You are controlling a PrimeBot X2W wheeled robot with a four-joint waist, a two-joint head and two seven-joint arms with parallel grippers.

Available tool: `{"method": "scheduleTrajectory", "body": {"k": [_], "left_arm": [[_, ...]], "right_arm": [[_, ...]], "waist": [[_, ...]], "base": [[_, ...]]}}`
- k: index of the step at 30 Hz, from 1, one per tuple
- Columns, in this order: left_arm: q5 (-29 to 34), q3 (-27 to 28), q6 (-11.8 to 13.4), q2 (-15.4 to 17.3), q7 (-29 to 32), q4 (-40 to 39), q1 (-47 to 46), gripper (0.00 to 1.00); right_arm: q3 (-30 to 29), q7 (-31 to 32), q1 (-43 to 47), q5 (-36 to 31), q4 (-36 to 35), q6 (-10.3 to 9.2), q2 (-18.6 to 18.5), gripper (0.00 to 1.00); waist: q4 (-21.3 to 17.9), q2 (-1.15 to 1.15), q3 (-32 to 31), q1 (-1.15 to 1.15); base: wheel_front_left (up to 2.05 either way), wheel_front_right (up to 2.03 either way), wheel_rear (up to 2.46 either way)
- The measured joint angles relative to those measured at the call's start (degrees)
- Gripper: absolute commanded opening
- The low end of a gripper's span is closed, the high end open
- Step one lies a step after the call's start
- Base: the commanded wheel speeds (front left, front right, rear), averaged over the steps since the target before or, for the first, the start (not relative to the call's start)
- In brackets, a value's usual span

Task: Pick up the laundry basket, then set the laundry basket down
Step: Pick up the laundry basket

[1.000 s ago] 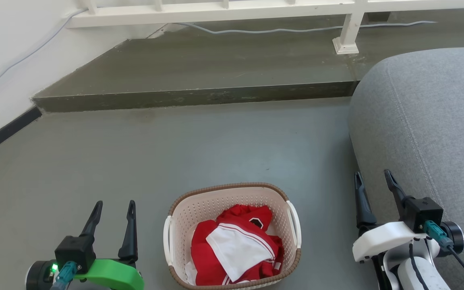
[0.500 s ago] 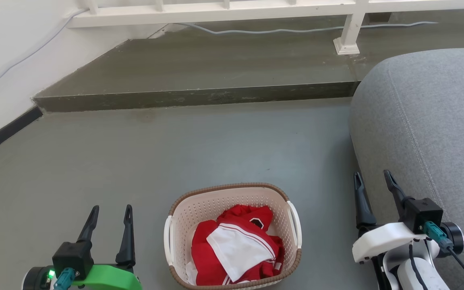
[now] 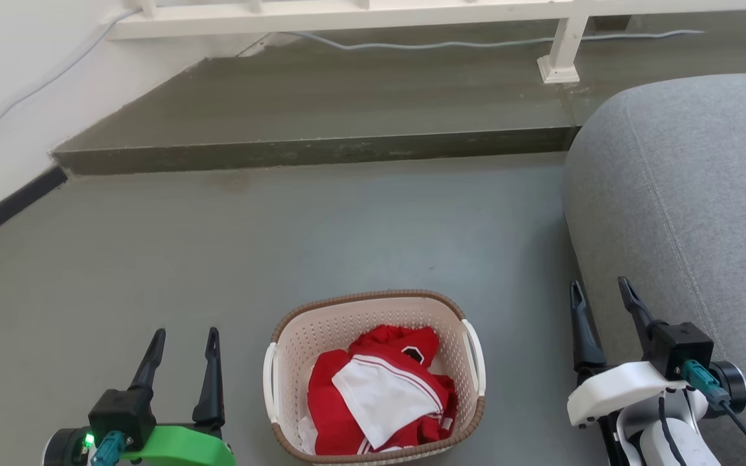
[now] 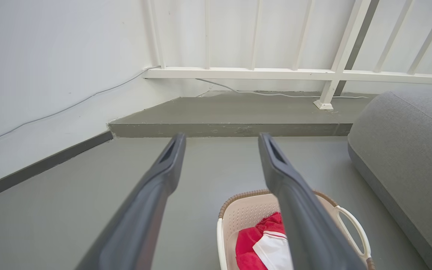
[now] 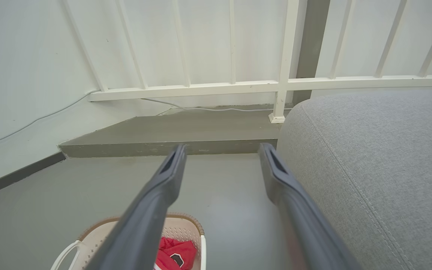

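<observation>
Basket: the laundry basket [image 3: 347,327] stands on the grey floor [image 3: 282,233], well short of the raised step [image 3: 308,155] and near the grey sofa [image 3: 690,213], holding red and white clothes [image 3: 379,395].
Key relation: it lies between the two arms, to the right of the left gripper [image 3: 186,331] and to the left of the right gripper [image 3: 598,282]. One white side handle faces each.
Axis: the handles [image 3: 269,382] sit on the left and right flanks. The near end is just in view, and the long axis runs left to right.
Nearer arm: the left looks closer to its handle. The right stands farther out and farther forward, close against the sofa.
Left gripper: fingers spread, empty, touching nothing.
Right gripper: fingers spread, empty, likewise apart from the basket.
Stage: probably the approach, with the lift not yet begun.
Next move: likely both arms closing inward onto the handles.
In the way: nothing lies between grippers and handles, though the sofa crowds the right arm's outer side.
Beyond: a white railing [image 3: 347,13] and a loose cable [image 3: 412,45] lie past the step.
</observation>
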Motion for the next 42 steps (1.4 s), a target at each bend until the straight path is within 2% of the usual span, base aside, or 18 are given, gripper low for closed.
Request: {"method": "scheduleTrajectory", "body": {"k": [14,30,42], "left_arm": [[-0.18,-1.99,-0.85,-0.73,1.76,0.81,-2.61,1.0],[-1.13,-1.92,-4.89,-1.18,3.83,9.82,-16.16,1.0],[-3.05,-2.52,-9.31,-2.44,6.33,18.79,-27.88,1.0]], "right_arm": [[0.66,0.01,-1.63,0.43,0.04,-0.36,0.02,1.0],[1.93,0.87,-10.94,4.11,5.23,-0.51,-0.1,1.0],[3.48,1.59,-20.95,3.92,11.29,-0.92,-0.49,1.0]], "waist": [[0.66,0.0,6.86,0.0],[2.01,0.0,19.22,0.01],[3.01,0.0,29.04,0.01]], "base": [[0.0,0.0,0.0],[0.0,0.0,0.0],[0.0,0.0,0.0]]}}
